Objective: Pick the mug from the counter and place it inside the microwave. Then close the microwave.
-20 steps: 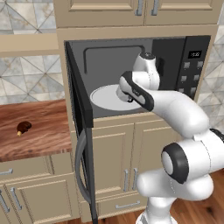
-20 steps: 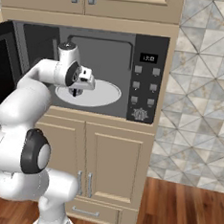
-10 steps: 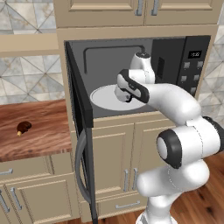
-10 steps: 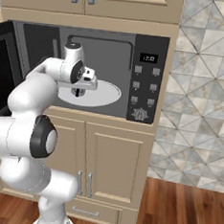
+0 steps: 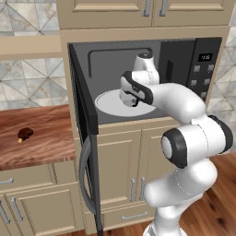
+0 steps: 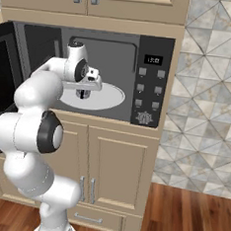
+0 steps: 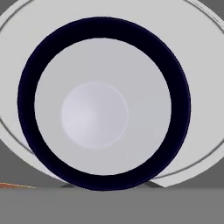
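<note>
The mug point(image 7: 103, 109), light grey with a dark rim, is seen from straight above in the hand view, over the white turntable plate point(image 7: 201, 52). My gripper point(image 5: 133, 100) is inside the open microwave point(image 5: 203, 69), shut on the mug, which hangs just above the plate point(image 5: 108, 105). From the right, the gripper point(image 6: 82, 92) and the small dark mug point(image 6: 81, 94) under it sit over the left half of the plate point(image 6: 109, 98). The microwave door point(image 5: 85, 120) stands wide open to the left. The counter point(image 5: 46, 138) lies left of the door.
A small dark-brown lump point(image 5: 25, 134) with an orange tip lies on the counter. The door's grey bar handle point(image 5: 84, 173) juts to the left. Beige cabinets point(image 6: 118, 167) sit below the microwave, and a tiled wall point(image 6: 208, 96) stands to its right.
The hand with the mug has stayed over the plate, drifting slightly left. The arm's elbow has swung up and closer to the microwave opening.
</note>
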